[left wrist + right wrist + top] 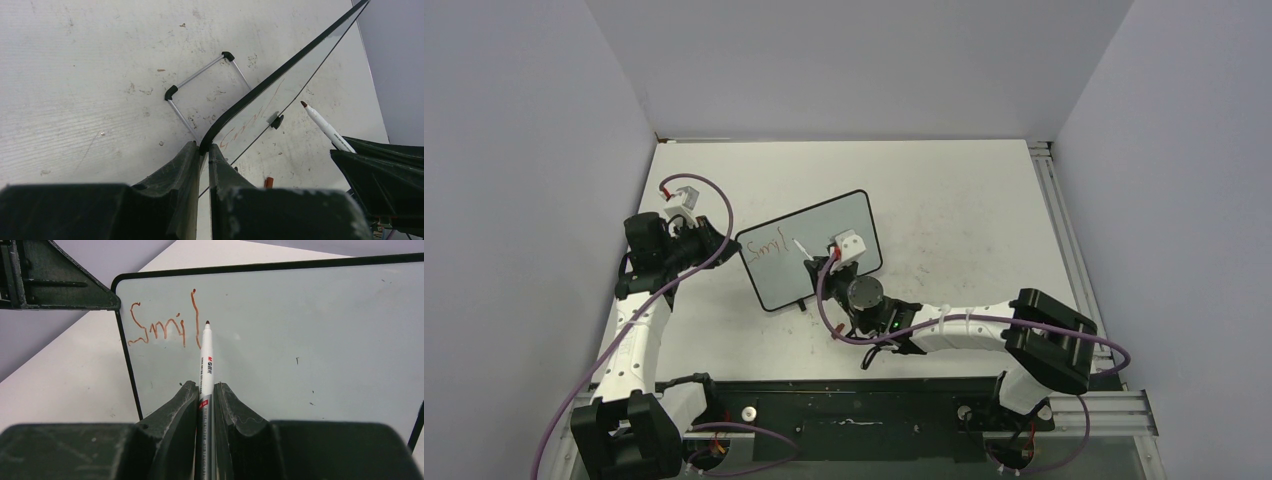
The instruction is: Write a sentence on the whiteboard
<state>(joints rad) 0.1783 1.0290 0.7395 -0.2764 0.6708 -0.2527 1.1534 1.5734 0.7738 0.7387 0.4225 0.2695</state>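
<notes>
Probably light, stiff whiteboard [789, 270].
We noted left gripper [204, 147] pinching its frame corner; right gripper [205, 386] clamped the marker [206, 355].

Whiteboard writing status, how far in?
Done: red lettering reads "Smil" at the whiteboard's left end. In hand: left gripper clamps the board's corner; right gripper holds the marker, tip just past the "l". Left: rest of the sentence; most of the board is bare.
</notes>
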